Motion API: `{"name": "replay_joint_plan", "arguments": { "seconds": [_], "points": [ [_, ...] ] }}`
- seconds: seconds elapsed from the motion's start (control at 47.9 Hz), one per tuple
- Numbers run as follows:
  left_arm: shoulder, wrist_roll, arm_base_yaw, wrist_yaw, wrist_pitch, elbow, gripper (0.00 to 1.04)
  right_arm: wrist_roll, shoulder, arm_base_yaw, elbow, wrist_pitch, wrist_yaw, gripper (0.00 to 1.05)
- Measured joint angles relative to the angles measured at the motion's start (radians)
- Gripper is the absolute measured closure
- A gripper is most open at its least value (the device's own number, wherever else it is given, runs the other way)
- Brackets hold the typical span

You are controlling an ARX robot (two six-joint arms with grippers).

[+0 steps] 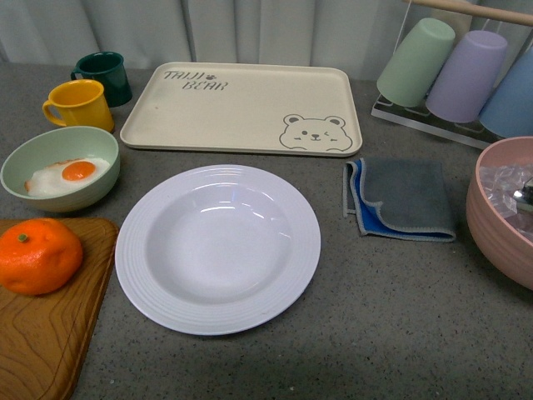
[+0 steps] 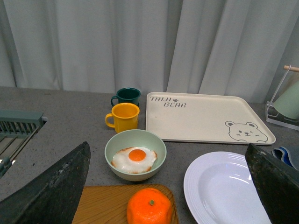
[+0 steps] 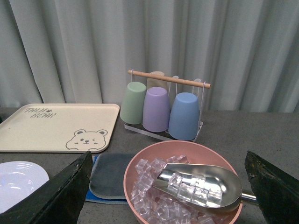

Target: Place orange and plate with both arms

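Grey speckled bench [image 1: 400, 317] carries everything. The front view shows neither arm, only the whole layout. The cream bear tray [image 1: 241, 108] lies behind the white plate [image 1: 217, 248], which sits mid-bench, and a wooden board [image 1: 50, 342] lies left of the plate. Right of the plate stands a pink bowl [image 3: 127, 182] of ice, and the right wrist view shows plainly the metal scoop [image 3: 201, 184] lying in it. The orange [image 1: 37, 255] rests on the board, untouched. The left pincer [image 2: 167, 154] is spread wide and empty, with the orange and the plate's edge showing between its fingers. The right pincer [image 3: 168, 154] is also spread wide, holding nothing.
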Motion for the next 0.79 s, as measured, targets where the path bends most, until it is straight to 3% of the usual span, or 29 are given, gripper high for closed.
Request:
{"name": "replay_joint_plan", "arguments": {
  "seconds": [0.793],
  "points": [
    [0.000,0.000,0.000,0.000,0.000,0.000,0.07,0.000,0.000,0.000,0.000,0.000,0.000,0.09]
  ]
}}
